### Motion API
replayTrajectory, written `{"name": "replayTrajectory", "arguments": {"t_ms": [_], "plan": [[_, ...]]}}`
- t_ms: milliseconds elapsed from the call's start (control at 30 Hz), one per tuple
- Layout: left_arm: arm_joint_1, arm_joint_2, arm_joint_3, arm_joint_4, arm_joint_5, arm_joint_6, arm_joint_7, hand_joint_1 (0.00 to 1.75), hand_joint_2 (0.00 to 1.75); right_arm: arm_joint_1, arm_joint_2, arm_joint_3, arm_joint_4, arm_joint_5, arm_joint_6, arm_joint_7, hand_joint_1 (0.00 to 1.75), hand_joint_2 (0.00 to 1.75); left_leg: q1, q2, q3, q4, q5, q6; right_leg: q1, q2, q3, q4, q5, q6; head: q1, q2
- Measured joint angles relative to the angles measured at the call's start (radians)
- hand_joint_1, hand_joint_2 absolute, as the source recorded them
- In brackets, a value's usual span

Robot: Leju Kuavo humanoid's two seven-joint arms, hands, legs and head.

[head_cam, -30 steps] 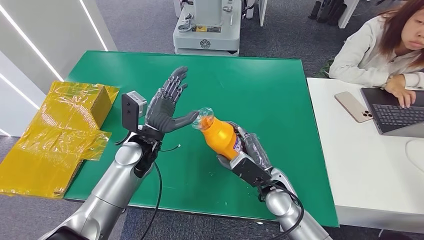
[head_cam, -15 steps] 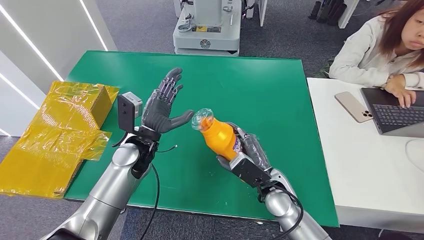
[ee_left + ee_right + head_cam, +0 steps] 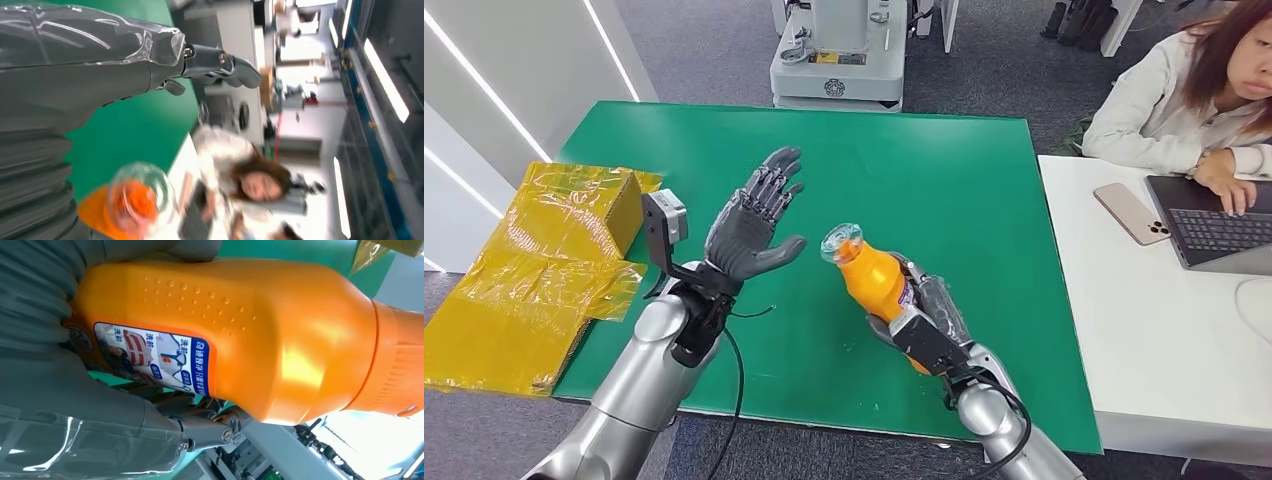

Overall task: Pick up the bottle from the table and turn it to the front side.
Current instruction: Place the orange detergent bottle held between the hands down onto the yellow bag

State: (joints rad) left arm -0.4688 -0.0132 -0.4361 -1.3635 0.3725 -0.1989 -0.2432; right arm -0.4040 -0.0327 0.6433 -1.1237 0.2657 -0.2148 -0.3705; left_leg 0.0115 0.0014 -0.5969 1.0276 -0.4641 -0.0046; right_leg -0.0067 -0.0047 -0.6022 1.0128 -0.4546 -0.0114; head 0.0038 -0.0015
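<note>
The bottle sits in the lower middle of the head view, lifted off the green table and wrapped around its lower body by the right hand. Its long axis runs on a slant, from the base partly hidden in the lower right grip up to the clear cap end at the upper left, so the cap aims toward the left hand.

That left hand hovers left of centre with its palm facing the bottle, fingers spread wide and thumb out, grasping nothing. It stands near the cap but apart from it, a strip of green showing between thumb and cap. Judging by this, any handover or turn depends on closing that gap along the bottle's own axis, and the left hand is the only free one to do it.

In the right wrist view a blue and white label lies against the hand's fingers, half tucked under the grip; whether it is the front face I cannot tell. The bottle's base is partly covered by the hand. The left wrist view shows the cap blurred at its lower left.
</note>
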Motion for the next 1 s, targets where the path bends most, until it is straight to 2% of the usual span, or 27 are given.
{"name": "replayTrajectory", "arguments": {"t_ms": [100, 200, 500, 767, 1000], "plan": [[0.009, 0.000, -0.016, -0.031, 0.106, -0.057, 0.043, 0.00, 1.75, -0.003, 0.002, 0.000, 0.013, -0.002, -0.004, -0.005, 1.75, 1.75, 0.000, 0.000, 0.000, 0.000, 0.000, 0.000, 0.000, 0.000, 0.000, 0.000, 0.000, 0.000, 0.000, 0.000], [0.011, 0.001, -0.032, -0.053, 0.156, -0.075, 0.068, 0.00, 1.75, -0.009, 0.006, 0.000, 0.024, -0.003, -0.006, -0.003, 1.75, 1.75, 0.000, 0.000, 0.000, 0.000, 0.000, 0.000, 0.000, 0.000, 0.000, 0.000, 0.000, 0.000, 0.000, 0.000], [0.013, 0.002, -0.060, -0.066, 0.177, -0.082, 0.083, 0.00, 1.75, -0.007, 0.007, -0.012, 0.024, -0.006, -0.039, -0.006, 1.75, 1.75, 0.000, 0.000, 0.000, 0.000, 0.000, 0.000, 0.000, 0.000, -0.001, 0.000, 0.000, 0.000, 0.000, 0.000], [0.002, -0.003, -0.066, -0.057, 0.102, -0.015, 0.039, 0.00, 1.75, 0.006, 0.025, -0.018, -0.045, 0.015, -0.072, -0.043, 1.75, 1.75, 0.000, 0.000, 0.000, 0.000, 0.000, 0.000, 0.000, 0.000, -0.001, 0.000, 0.000, 0.000, 0.000, 0.000], [-0.039, 0.000, -0.032, 0.003, 0.078, 0.029, 0.011, 0.00, 1.75, 0.008, 0.038, -0.017, -0.110, 0.036, -0.069, -0.049, 1.75, 1.75, 0.000, 0.000, 0.000, 0.000, 0.000, 0.000, 0.000, 0.000, -0.001, 0.000, 0.000, 0.000, 0.000, 0.000]]}}
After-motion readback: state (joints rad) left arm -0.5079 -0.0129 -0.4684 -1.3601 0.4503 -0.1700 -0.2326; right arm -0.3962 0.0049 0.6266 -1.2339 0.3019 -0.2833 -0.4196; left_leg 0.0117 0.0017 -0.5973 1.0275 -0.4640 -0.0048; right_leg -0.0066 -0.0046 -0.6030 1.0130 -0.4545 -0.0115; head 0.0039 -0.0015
